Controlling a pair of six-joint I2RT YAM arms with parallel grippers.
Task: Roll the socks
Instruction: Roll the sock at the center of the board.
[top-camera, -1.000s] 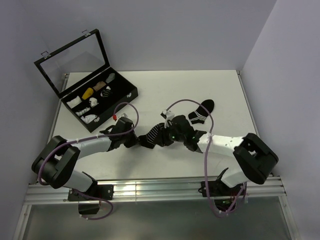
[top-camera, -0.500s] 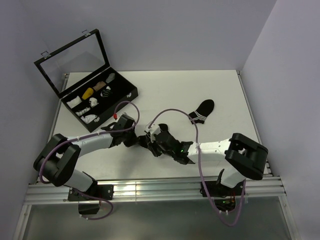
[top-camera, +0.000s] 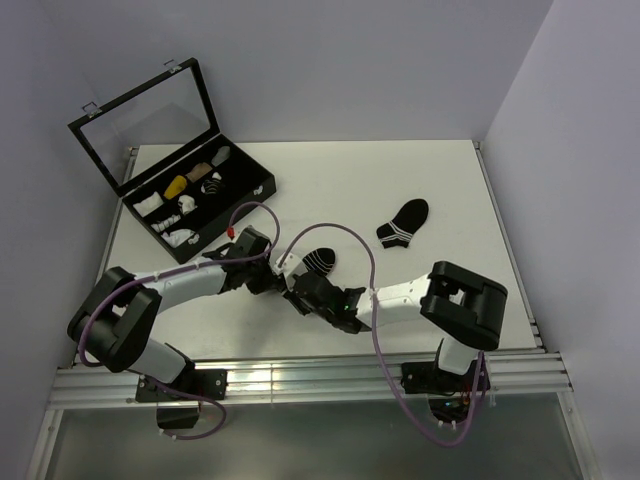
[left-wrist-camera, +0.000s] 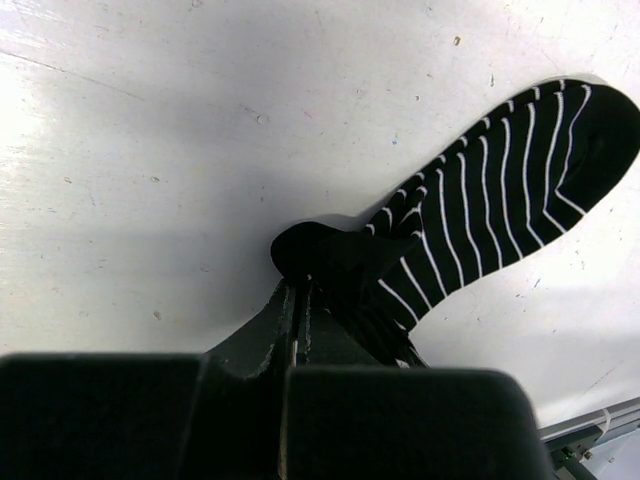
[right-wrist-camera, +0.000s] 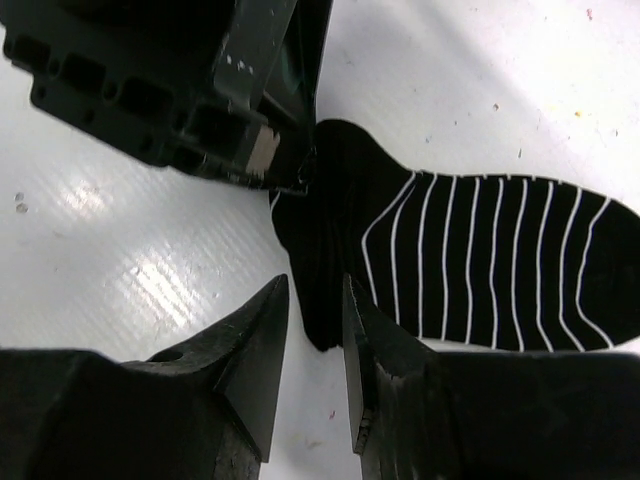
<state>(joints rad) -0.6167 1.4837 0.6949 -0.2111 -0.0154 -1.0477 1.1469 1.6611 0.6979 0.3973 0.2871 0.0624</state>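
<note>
One black sock with thin white stripes (top-camera: 320, 260) lies on the white table (top-camera: 400, 170), its toe pointing right. My left gripper (top-camera: 268, 280) is shut on its bunched dark end, as the left wrist view shows (left-wrist-camera: 300, 288), and the striped foot (left-wrist-camera: 500, 190) stretches away up-right. My right gripper (top-camera: 298, 292) sits right against the left one. Its fingers, narrowly apart, reach for the bunched end of the same sock (right-wrist-camera: 480, 260) but don't hold it yet. The left gripper's black body (right-wrist-camera: 180, 90) fills the top of the right wrist view. The second sock (top-camera: 403, 222) lies alone, farther right.
An open black case (top-camera: 262, 188) with a clear lid (top-camera: 145, 115) stands at the back left, holding several small rolled bundles (top-camera: 185, 190). Cables loop over both arms near the table's middle.
My right gripper has moved left, up against the left gripper. The sock that was stretched between the two now lies with its striped toe on the table. The left gripper has barely moved.
</note>
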